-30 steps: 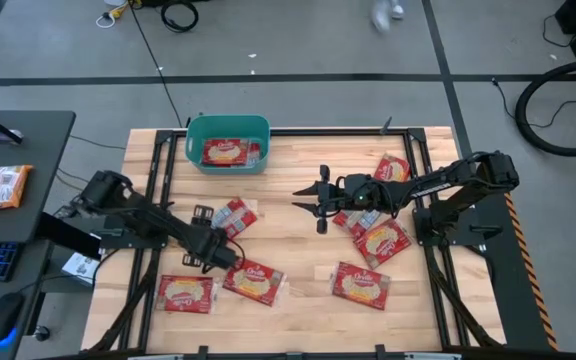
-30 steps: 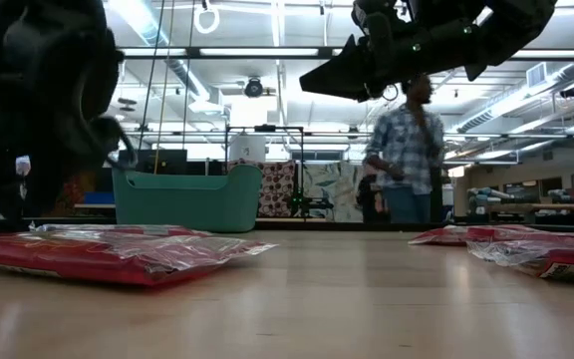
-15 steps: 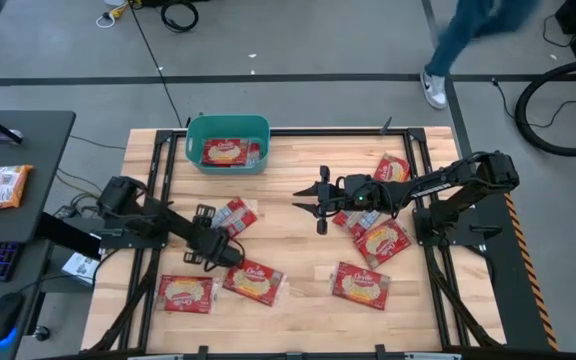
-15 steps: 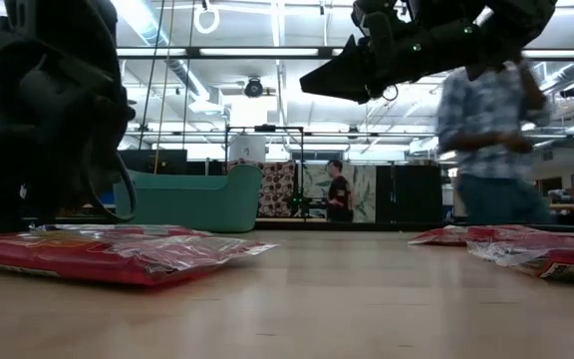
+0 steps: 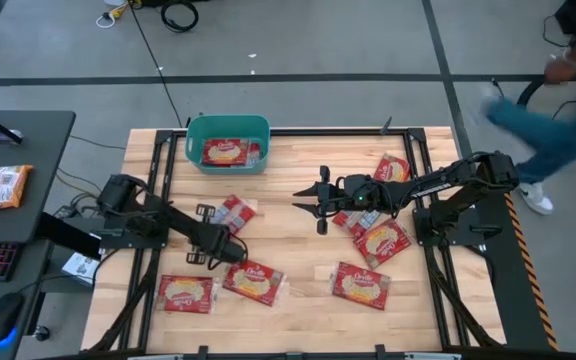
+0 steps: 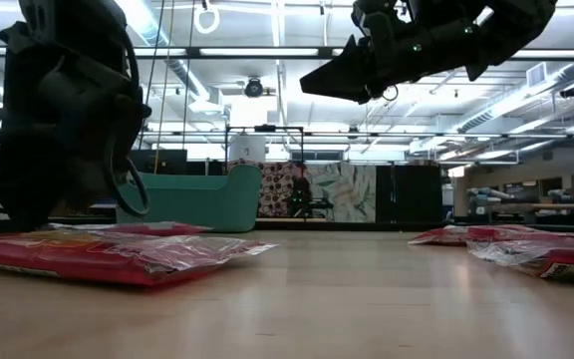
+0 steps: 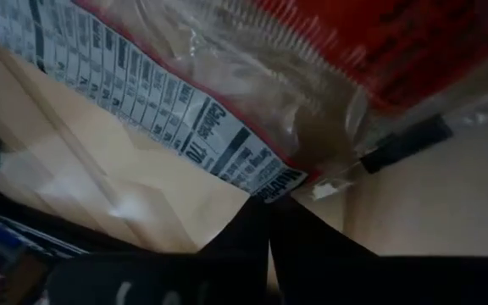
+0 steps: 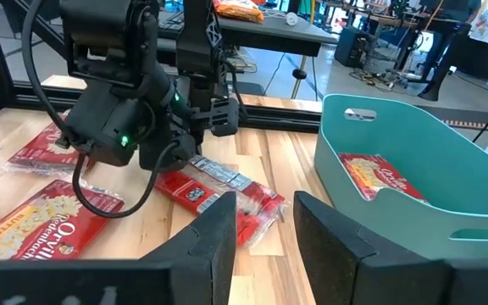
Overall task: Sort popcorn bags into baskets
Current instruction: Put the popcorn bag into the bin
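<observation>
The left gripper [image 5: 230, 251] has its jaws shut on the crinkly edge seam of a popcorn bag [image 5: 234, 214]; light, floppy, slippery film; the right gripper [image 5: 308, 203] hovers with jaws apart, empty.

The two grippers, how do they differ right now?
The left gripper is down at the table, jaws shut on the popcorn bag beside it; the right gripper hangs above the table with jaws open, holding nothing. Left points toward the table's centre from the left, right from the right. Both are dark.
</observation>
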